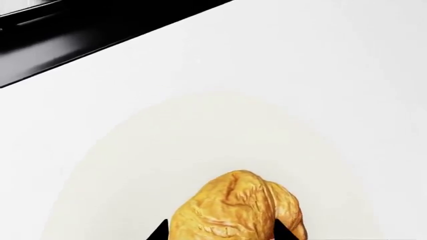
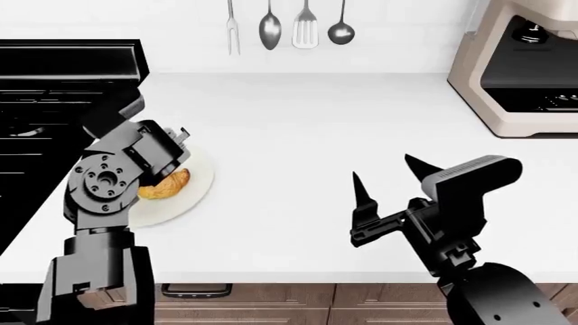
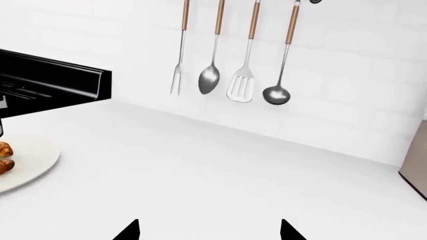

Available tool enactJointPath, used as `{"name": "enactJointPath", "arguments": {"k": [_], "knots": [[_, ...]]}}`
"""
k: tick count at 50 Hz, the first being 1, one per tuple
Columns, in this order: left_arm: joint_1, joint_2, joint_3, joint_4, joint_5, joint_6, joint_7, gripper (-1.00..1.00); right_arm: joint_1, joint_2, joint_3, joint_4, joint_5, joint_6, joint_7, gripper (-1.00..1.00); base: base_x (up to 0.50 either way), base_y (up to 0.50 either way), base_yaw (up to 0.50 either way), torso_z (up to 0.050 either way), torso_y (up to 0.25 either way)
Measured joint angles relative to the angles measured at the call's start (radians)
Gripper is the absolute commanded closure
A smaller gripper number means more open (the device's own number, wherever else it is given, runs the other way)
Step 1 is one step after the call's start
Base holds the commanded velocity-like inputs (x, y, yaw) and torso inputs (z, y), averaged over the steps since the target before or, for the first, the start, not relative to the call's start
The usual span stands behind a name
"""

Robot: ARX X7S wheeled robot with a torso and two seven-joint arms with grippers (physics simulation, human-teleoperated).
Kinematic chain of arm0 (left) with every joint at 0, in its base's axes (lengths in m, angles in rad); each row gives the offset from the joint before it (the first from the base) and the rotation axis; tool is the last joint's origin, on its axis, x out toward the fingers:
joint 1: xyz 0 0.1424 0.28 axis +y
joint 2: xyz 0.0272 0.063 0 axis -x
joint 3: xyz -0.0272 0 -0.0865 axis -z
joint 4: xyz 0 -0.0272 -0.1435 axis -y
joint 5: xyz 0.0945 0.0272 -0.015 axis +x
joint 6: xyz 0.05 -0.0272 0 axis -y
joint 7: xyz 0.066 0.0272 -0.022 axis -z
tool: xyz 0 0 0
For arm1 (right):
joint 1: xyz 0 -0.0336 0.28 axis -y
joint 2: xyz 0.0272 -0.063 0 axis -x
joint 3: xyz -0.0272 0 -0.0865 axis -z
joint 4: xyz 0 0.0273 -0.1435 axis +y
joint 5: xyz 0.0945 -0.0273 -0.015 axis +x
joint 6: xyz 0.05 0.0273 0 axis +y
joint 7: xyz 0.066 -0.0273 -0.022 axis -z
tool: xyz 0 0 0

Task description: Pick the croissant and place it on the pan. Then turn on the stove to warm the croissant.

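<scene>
The golden-brown croissant (image 1: 237, 207) lies on a round white plate (image 1: 167, 150) on the white counter, near the stove side; it also shows in the head view (image 2: 169, 183) and at the edge of the right wrist view (image 3: 5, 157). My left gripper (image 1: 221, 232) is down over the plate, open, with one fingertip on each side of the croissant. My right gripper (image 2: 384, 169) is open and empty above the bare counter, well right of the plate. The black stove (image 2: 54, 101) stands left of the counter. The pan is out of view.
A beige coffee machine (image 2: 524, 68) stands at the back right. A fork, spoon, spatula and ladle (image 2: 289, 27) hang on the back wall. The counter's front edge (image 2: 289, 277) runs just before my arms, with wooden drawers below.
</scene>
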Motion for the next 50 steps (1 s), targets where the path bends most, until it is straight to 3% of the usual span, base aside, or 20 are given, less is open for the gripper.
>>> {"name": "enactJointPath", "arguments": {"k": [12, 24, 50], "knots": [[-0.001, -0.003, -0.005, 0.052, -0.028, -0.025, -0.020, 1.00, -0.004, 0.006, 0.007, -0.019, 0.006, 0.005, 0.009, -1.00, 0.00, 0.00, 0.00, 0.000, 0.000], [0.012, -0.032, 0.004, 0.222, -0.101, -0.109, -0.029, 1.00, 0.004, 0.011, 0.011, -0.074, 0.020, 0.045, 0.031, -1.00, 0.00, 0.00, 0.00, 0.000, 0.000], [0.153, -0.256, 0.189, 0.665, -0.203, -0.313, 0.198, 1.00, 0.038, 0.009, 0.035, -0.150, 0.049, 0.106, 0.079, -1.00, 0.00, 0.00, 0.00, 0.000, 0.000]]}}
